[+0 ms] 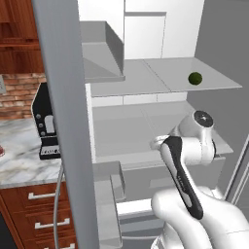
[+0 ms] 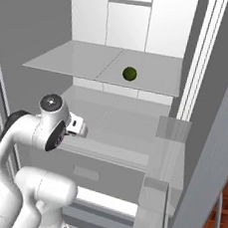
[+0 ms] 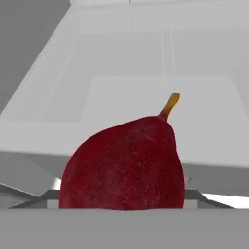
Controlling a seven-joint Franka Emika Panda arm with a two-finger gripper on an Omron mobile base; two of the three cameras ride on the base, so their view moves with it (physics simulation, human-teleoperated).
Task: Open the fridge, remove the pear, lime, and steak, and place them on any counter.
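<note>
The fridge stands open, its white shelves bare apart from the lime, a dark green ball on the upper shelf. The dark red pear, with a short orange stem, hangs right in front of the hand camera and hides the fingertips. My gripper is shut on it, held at the level of the lower shelf at the fridge's front. The steak is out of view. The marble counter lies left of the fridge.
The left fridge door stands edge-on between the arm and the counter; the right door is swung out too. A black coffee machine sits on the counter before a brick wall. Door bins jut out at the right.
</note>
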